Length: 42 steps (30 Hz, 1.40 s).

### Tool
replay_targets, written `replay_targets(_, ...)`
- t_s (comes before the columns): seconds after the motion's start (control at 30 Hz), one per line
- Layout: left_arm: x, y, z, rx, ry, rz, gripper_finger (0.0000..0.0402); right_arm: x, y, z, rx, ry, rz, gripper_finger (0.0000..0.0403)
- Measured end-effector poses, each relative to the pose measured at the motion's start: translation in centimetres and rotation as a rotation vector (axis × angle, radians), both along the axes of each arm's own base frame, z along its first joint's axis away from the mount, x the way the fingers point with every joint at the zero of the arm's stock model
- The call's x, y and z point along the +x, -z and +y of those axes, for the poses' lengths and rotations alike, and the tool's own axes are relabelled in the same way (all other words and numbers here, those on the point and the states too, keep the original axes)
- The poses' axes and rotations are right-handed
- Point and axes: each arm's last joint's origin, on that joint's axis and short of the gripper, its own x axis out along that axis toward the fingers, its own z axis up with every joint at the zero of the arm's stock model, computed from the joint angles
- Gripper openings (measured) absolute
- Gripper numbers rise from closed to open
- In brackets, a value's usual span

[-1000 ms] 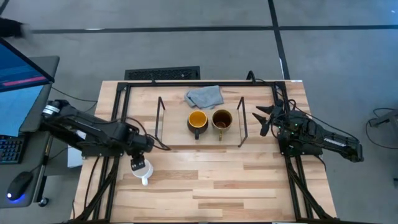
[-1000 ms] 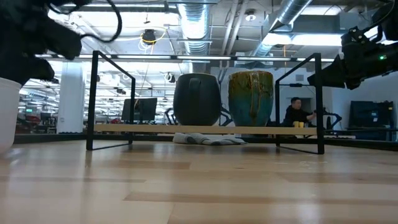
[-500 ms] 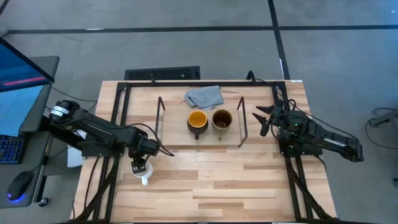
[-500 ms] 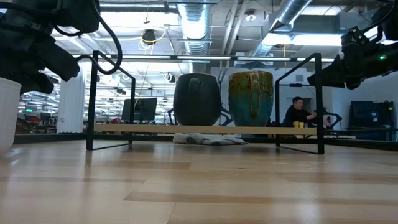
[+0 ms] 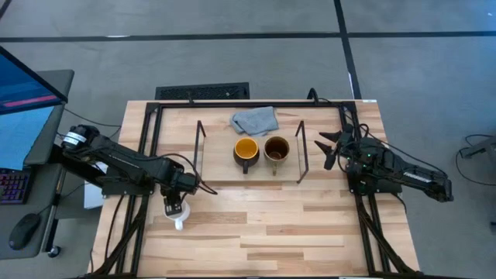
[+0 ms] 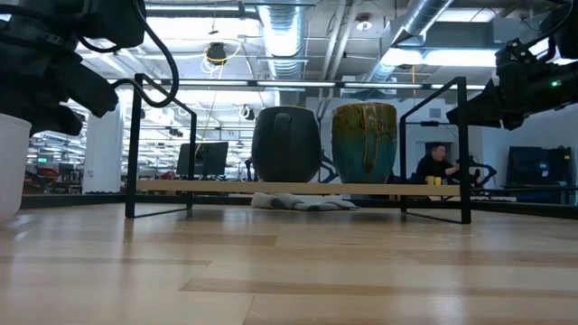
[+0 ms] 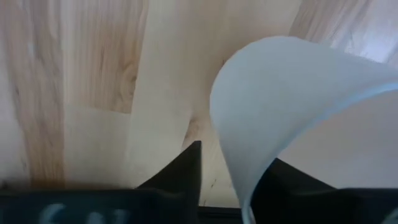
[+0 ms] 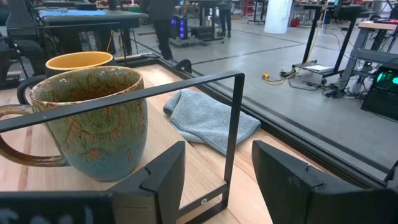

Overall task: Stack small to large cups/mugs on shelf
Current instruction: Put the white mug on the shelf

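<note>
Shelf (image 5: 249, 172) — holds 2 mugs side by side: yellow-inside mug (image 5: 246, 149), brown-inside mug (image 5: 277, 149).
White mug (image 5: 175, 211) — on the table (image 5: 271, 225), near the left edge, off the shelf.
Left gripper (image 5: 177, 208) — fingers straddle the white mug's rim, 1 inside, 1 outside; whether clamped, cannot tell.
Right gripper (image 5: 325, 149) — fingers apart, empty, just beside the shelf's right end.
Grey cloth (image 5: 254, 119) — behind the shelf.

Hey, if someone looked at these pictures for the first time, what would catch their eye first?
Probably the left gripper, down over the small white mug on the table's left front, with one finger inside the rim and one outside. Next, the two mugs on the shelf: the dark mug with the yellow-orange inside beside the blue-green mug. The right gripper waits open beside the shelf's right end.
</note>
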Motion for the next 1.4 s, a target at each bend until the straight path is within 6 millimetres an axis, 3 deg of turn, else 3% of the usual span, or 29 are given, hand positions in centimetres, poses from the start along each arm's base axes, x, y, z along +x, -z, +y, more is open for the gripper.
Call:
replay_targets(0.27,0.0,0.0,0.0,0.003,-0.001,-0.006,0.0008,0.0,0.0,0.0,-0.001,0.000,0.000,0.0210)
replay_targets(0.57,0.5,-0.1,0.2,0.060,-0.003,-0.057,0.0002,0.0,0.0,0.0,-0.001,0.000,0.001,0.0210)
replay_targets(0.73,1.5,-1.7,0.0,0.067,0.027,-0.133,0.0002,0.0,0.0,0.0,-0.001,0.000,0.001,0.0210)
replay_targets(0.87,2.4,-4.2,-0.1,0.108,0.059,-0.221,0.0001,0.0,0.0,0.0,-0.001,-0.001,0.001,0.0210)
replay_targets(1.07,3.1,-9.6,0.1,0.210,0.082,-0.373,0.0001,0.0,0.0,0.0,-0.001,-0.001,0.006,0.0210)
replay_targets(1.4,3.2,-18.2,2.1,0.574,0.112,-0.601,0.0000,0.0,0.0,0.0,0.000,-0.001,0.007,0.0210)
